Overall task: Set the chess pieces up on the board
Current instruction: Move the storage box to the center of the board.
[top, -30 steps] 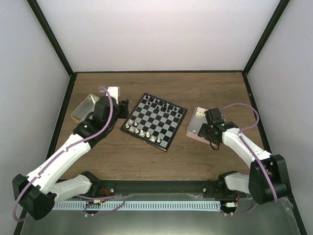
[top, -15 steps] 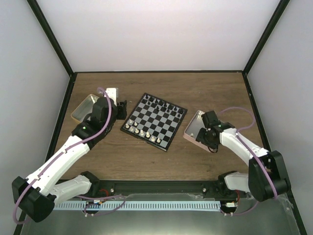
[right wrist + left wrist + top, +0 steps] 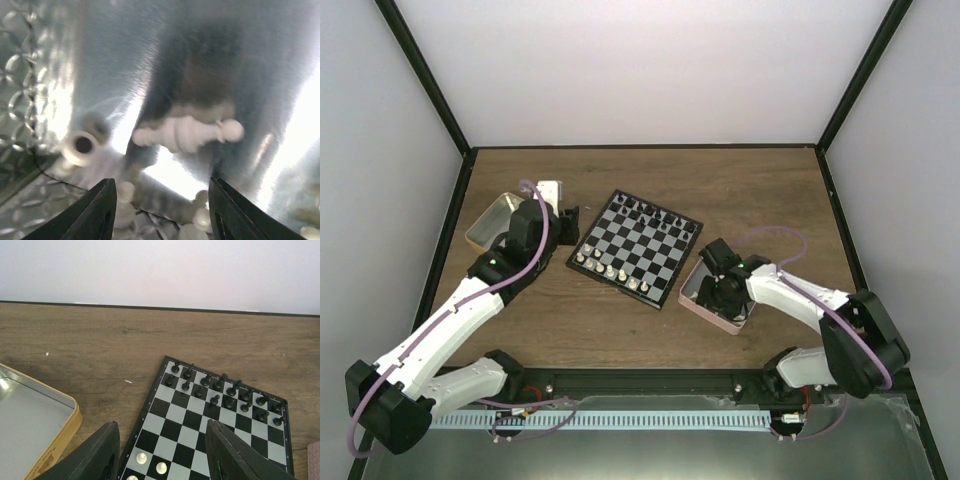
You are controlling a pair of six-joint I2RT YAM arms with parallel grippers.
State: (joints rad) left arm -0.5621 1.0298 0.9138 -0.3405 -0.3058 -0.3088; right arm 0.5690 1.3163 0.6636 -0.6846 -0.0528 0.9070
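Comparing the overhead view with the one a second back, we find the right gripper (image 3: 722,287) has swung in toward the board (image 3: 636,247), and the pink tray (image 3: 712,312) beneath it has slid along with it, so its corner now lies just beside the board's right edge. The left gripper (image 3: 570,222) has kept its place, with the board close on its right and the yellow tin (image 3: 490,222) just behind on its left. Bare table (image 3: 760,190) lies beyond both grippers up to the back wall. From the left wrist we see the left gripper (image 3: 162,440) with its fingers spread and nothing between them. The board (image 3: 200,430) starts right below the fingertips and runs ahead to the right, with the black pieces (image 3: 220,390) in two rows at its far side and a few white pieces (image 3: 150,464) just under the jaws. The tin (image 3: 30,420) sits off the left finger, and open wood lies ahead. From the right wrist, the right gripper (image 3: 160,200) also stands spread, pinching nothing. It hangs inside the tray, whose shiny floor (image 3: 250,60) fills the view. One white piece (image 3: 187,132) lies on its side straight ahead between the two fingers, another (image 3: 82,145) lies off the left finger with its base toward us, and more white pieces (image 3: 200,217) crowd low by the fingertips, blurred.
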